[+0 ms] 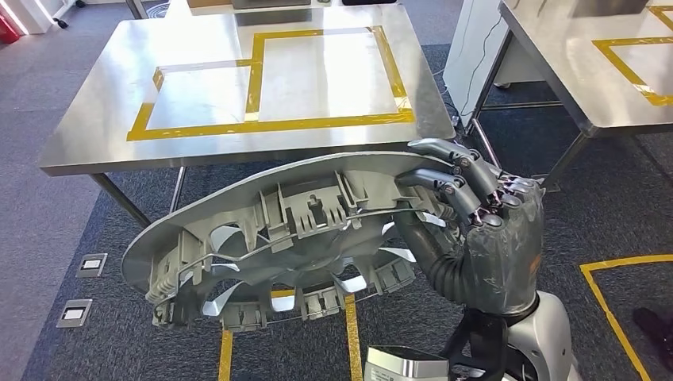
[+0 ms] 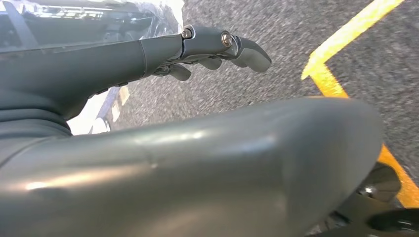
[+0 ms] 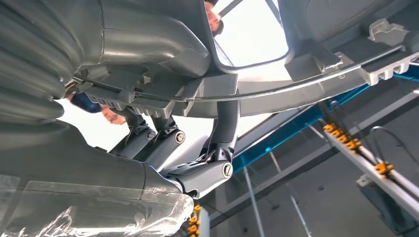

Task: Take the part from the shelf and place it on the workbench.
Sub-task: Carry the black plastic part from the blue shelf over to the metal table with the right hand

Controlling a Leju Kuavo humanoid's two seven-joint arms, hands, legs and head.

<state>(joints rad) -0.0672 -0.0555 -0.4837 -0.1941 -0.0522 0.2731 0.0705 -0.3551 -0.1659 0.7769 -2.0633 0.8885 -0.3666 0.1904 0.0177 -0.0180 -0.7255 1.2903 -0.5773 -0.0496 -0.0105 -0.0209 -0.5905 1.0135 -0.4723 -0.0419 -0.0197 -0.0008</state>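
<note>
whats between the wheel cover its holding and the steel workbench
Nothing stands between them: in the head view only bare dark carpet separates the wheel cover, gripped by the right hand, from the workbench.

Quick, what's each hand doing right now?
Left hand: holds nothing, fingers stretched out over the carpet.
Right hand: grips the rim of the grey wheel cover, carried in front of the workbench.

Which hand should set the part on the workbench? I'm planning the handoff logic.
The right hand: its fingers already grip the part at its rim, and the workbench lies straight ahead. The left hand holds nothing and points at the floor, so it would probably need a regrasp first.
</note>
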